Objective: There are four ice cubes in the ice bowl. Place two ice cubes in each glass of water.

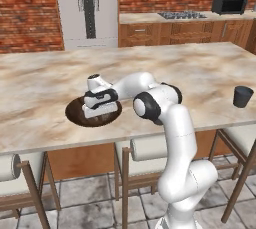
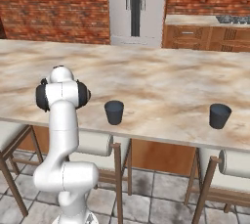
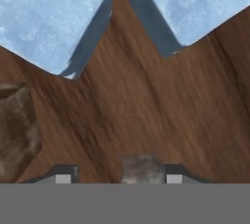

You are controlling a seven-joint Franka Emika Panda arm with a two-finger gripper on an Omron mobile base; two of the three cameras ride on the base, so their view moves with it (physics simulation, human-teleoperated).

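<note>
My gripper [image 3: 114,178] low in ice bowl [image 3: 146,110]; two ice cubes [image 3: 49,17] lie ahead, beyond fingertips; jaws partly open, whether anything is gripped I cannot tell.

In the hand view four ice cubes were counted, one [image 3: 49,17] at the upper left of the frame, one [image 3: 195,3] at the upper right, one at the left edge and one between the fingers, all on brown wood. One bowl [image 1: 75,110] lay at centre left of the left base view. Two glasses stood in the right base view, one [image 2: 114,112] at the centre and one [image 2: 219,115] at the right, and one microwave [image 1: 229,4] sat at the upper right of the left base view.
</note>
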